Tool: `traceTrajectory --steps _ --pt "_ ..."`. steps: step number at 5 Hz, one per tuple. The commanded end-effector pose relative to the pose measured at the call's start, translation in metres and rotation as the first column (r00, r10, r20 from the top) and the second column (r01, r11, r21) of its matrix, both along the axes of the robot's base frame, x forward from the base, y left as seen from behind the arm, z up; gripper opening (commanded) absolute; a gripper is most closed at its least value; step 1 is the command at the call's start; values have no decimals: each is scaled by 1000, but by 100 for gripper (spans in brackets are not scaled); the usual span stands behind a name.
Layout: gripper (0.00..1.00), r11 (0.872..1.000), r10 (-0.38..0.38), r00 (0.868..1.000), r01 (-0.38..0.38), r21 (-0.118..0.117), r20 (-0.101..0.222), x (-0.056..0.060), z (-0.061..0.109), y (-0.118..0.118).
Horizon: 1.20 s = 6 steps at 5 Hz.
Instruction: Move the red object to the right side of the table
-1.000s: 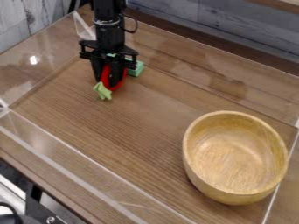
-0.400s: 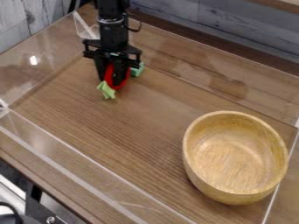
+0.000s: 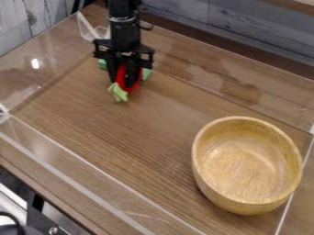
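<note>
The red object (image 3: 125,78), a small egg-shaped toy with a light green leafy stub (image 3: 119,93) pointing down, hangs between the fingers of my black gripper (image 3: 124,79) at the upper left of the table (image 3: 135,165). My gripper points straight down and is shut on the red object, holding it just above the wood. A small green block (image 3: 146,72) shows partly behind the gripper's right finger.
A large wooden bowl (image 3: 247,163) stands at the right front of the table. Low clear acrylic walls (image 3: 73,165) edge the tabletop on the front and left. Bare wood lies between the gripper and the bowl.
My gripper has drifted slightly to the right and up with the red object in it. The bowl has not moved.
</note>
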<state>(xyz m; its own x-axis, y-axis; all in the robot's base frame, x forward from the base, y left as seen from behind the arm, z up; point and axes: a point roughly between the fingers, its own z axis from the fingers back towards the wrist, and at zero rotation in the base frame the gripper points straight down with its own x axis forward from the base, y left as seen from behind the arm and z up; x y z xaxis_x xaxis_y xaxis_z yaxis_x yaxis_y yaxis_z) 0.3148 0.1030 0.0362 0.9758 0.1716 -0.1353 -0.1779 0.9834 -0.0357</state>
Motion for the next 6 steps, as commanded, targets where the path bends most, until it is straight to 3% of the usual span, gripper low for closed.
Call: traceTrajectory --steps 1,3,6 --pt "0 1000 -20 997 19 11 75 16 29 -15" --pt "0 995 -99 992 99 -3 74 22 31 -52" --pt "0 992 -127 990 126 7 70 20 28 -48"
